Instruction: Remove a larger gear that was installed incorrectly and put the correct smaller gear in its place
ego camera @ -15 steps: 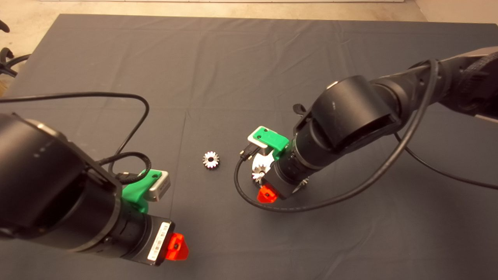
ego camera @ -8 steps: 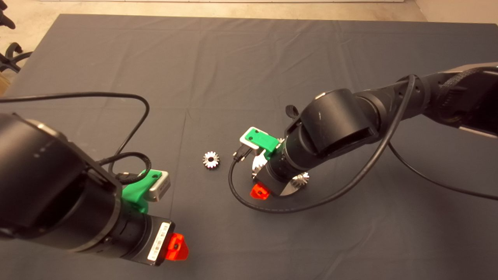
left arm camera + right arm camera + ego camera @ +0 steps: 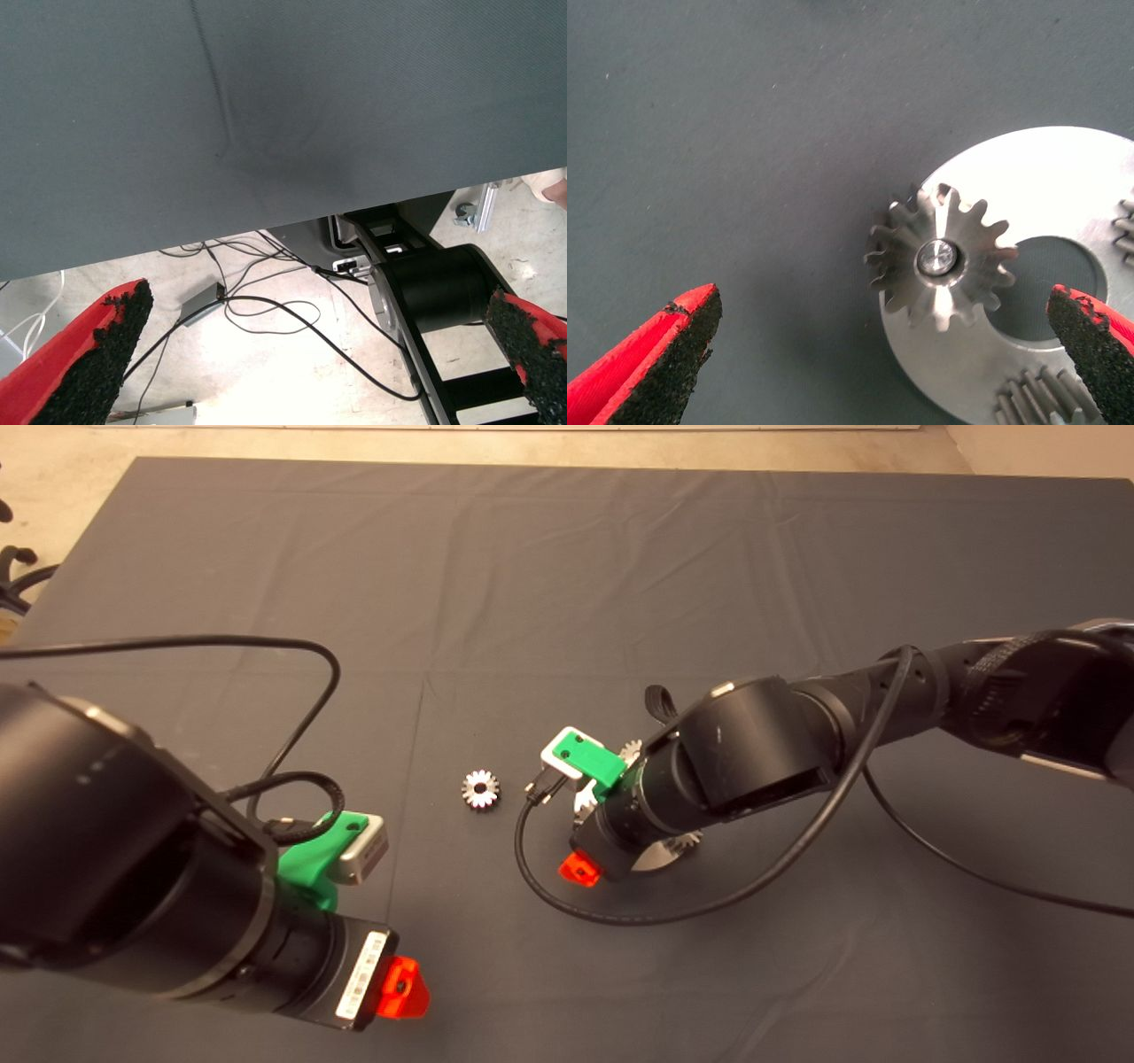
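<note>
larger gear (image 3: pixel 939 261) seated on a pin at the rim of a round steel plate (image 3: pixel 1045 186), mid-mat, off-centre between right gripper (image 3: pixel 877 354) fingers spread wide; left gripper (image 3: pixel 310 354) splayed, farther.

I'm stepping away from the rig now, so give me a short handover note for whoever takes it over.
Right gripper: open, hovering over the round steel plate, bracketing the larger gear, which sits on a pin there. Not gripped yet.
Left gripper: open, parked at the mat's lower left edge.
Smaller gear: lying loose on the mat, left of the plate.
Done: approach only.
Left: pull the larger gear, fit the smaller one.
</note>
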`<state>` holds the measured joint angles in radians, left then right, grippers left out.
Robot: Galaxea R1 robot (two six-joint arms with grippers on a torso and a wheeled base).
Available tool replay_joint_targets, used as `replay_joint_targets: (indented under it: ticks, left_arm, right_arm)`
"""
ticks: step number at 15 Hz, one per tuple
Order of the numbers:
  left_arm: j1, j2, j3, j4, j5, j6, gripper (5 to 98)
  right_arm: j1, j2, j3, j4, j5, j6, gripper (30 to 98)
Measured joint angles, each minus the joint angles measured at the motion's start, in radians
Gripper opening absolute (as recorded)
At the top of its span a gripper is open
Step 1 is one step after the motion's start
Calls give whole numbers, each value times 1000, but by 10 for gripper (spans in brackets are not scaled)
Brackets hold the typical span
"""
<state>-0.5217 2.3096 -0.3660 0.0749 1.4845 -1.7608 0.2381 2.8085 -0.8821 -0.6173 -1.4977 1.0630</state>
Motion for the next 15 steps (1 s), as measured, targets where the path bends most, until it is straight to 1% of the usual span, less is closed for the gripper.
replay_joint_targets:
  ticks: [4,7,10,12,14,15]
  left_arm:
    - [0,0,0,0,0,0,978]
    - [0,0,0,0,0,0,978]
    - [0,0,0,0,0,0,978]
    - [0,1,0,0,0,0,978]
    - [0,0,0,0,0,0,978]
    - [0,0,0,0,0,0,978]
  right_arm:
    - [-33,-6,-1,-49,-3,0,976]
    - [-39,-16,-6,-83,-5,0,976]
    - [-63,-16,-16,-104,-6,0,976]
    - [-67,-16,-22,-113,-6,0,976]
    - [-73,-16,-29,-126,-6,0,948]
    - [-80,-16,-31,-129,-6,0,948]
